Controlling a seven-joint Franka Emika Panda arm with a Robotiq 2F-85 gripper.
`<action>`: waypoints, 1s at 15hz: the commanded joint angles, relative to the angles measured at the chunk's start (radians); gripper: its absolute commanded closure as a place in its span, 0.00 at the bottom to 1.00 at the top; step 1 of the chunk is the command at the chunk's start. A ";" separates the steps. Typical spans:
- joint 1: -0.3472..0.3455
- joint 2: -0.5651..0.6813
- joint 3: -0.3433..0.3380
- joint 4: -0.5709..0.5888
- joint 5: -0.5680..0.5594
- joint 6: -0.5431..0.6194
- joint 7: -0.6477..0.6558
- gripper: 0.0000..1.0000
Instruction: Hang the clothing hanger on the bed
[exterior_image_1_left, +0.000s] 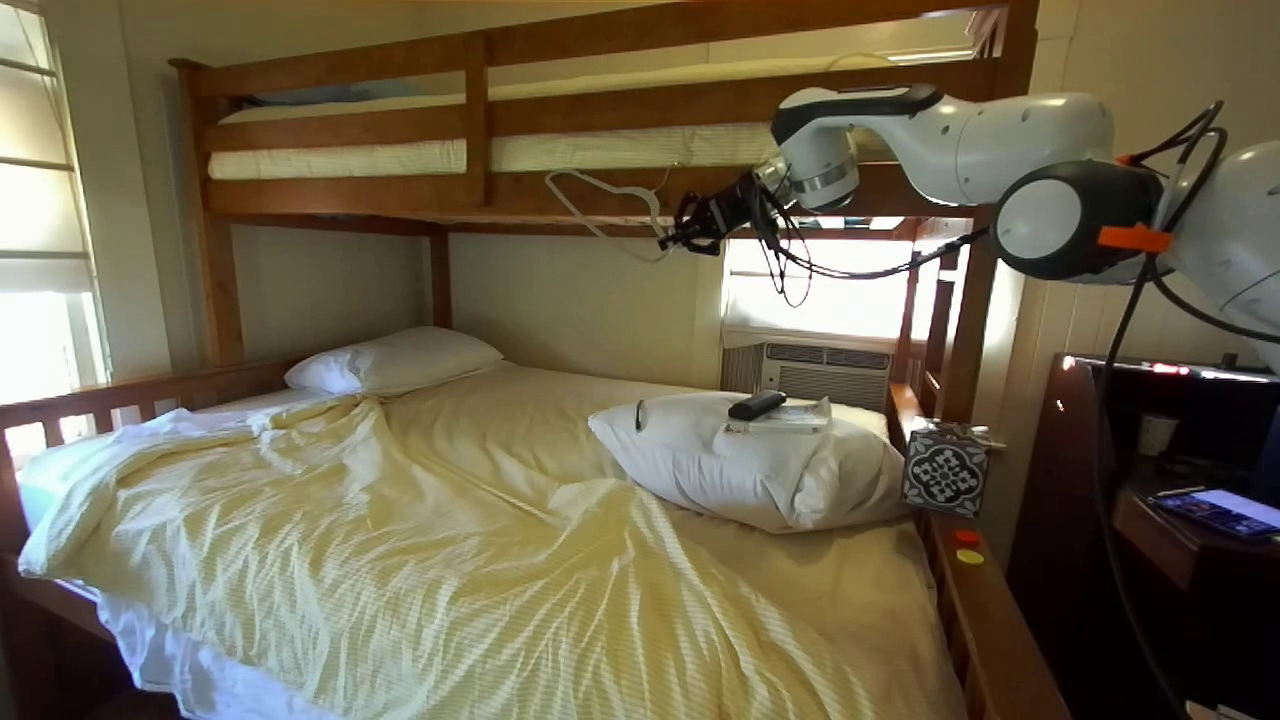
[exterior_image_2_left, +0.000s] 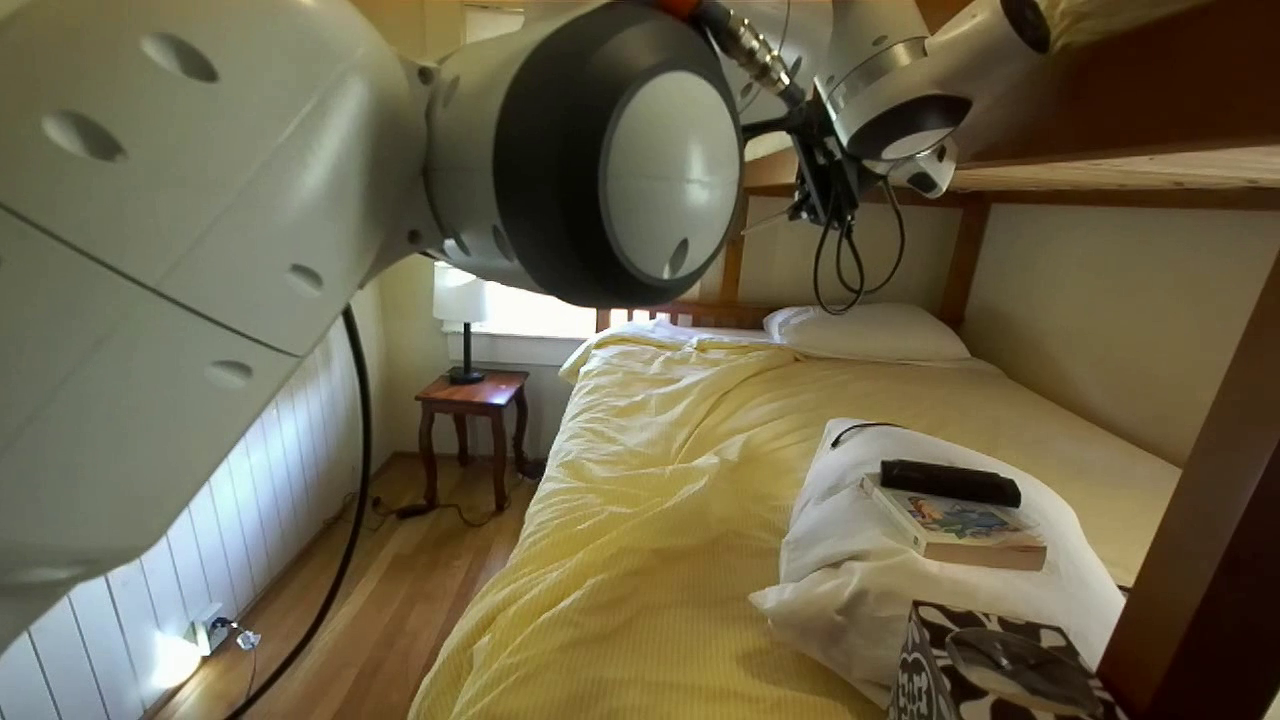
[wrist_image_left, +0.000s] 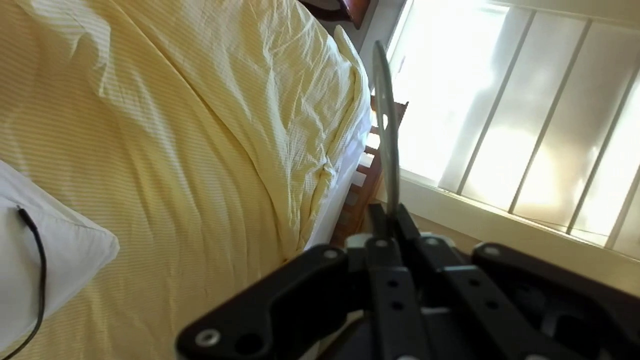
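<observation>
A black two-fingered gripper (wrist_image_left: 392, 215), tips nearly together, pinches one end of a thin, whitish, triangular clothing hanger (wrist_image_left: 392, 172). It should handle light and stiff, liable to swivel in so narrow a hold; a corner seems the best grip, keeping the hook free. Aloft, not yet hung (contact is hard to judge), it shows before the railed top of a brown wooden bunk bed (exterior_image_1_left: 340, 195).
</observation>
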 joint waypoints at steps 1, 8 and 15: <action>-0.007 -0.053 -0.002 -0.092 0.007 -0.025 0.038 0.99; 0.000 -0.085 -0.037 -0.163 -0.047 -0.101 0.123 0.43; 0.094 -0.161 -0.169 -0.298 -0.339 -0.111 0.210 0.01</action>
